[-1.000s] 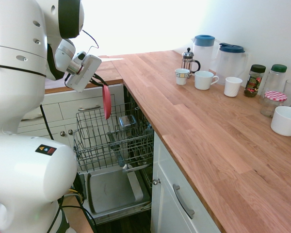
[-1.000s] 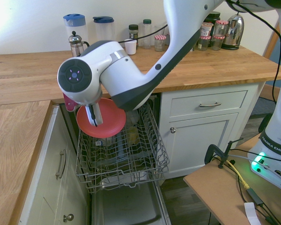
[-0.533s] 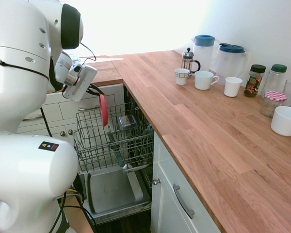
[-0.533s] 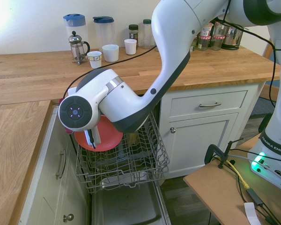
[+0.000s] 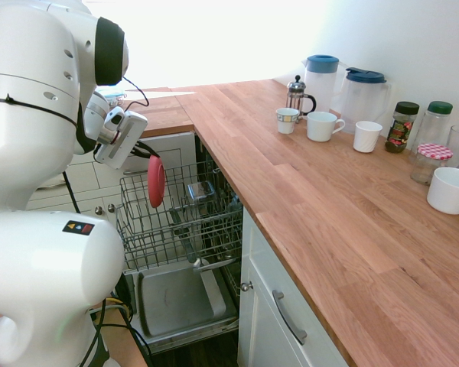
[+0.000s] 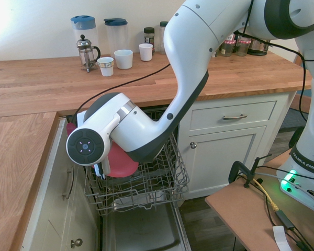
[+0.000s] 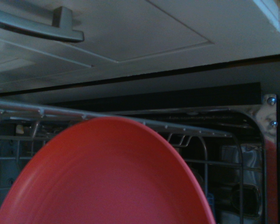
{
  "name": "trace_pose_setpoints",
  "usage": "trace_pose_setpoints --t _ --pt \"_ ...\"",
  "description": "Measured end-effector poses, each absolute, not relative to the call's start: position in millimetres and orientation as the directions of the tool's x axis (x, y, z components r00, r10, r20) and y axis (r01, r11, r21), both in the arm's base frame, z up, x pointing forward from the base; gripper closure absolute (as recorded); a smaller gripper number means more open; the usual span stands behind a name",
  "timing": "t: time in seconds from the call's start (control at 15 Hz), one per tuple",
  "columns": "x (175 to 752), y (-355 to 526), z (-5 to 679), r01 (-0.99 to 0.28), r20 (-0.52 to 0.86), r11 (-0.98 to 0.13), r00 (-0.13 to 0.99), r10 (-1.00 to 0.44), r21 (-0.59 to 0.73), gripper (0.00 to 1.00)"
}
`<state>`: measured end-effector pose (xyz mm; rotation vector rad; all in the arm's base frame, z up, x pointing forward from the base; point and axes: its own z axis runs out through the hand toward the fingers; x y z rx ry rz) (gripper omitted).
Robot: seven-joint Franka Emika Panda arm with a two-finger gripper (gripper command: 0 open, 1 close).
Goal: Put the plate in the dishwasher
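Gripper [image 5: 144, 153] was clamped shut on the coral-red plate [image 5: 156, 182] at its rim, plate held on edge over the dishwasher's wire rack [image 5: 185, 216]. Looked light, stiff plastic, probably slick; rim grip seemed right.

coral-red plate [image 5: 156, 182], grey wire rack [image 5: 185, 222], white cups [image 5: 322, 126], blue-lidded jugs [image 5: 321, 80], red-checked jar lid [image 5: 434, 151]
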<state>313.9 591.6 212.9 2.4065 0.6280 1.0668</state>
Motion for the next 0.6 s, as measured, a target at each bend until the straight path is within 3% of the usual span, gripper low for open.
trace_pose_setpoints --t 0.6 --pt "320 593 174 0.342 0.524 -0.761 0.568 0.634 0.551 1.0"
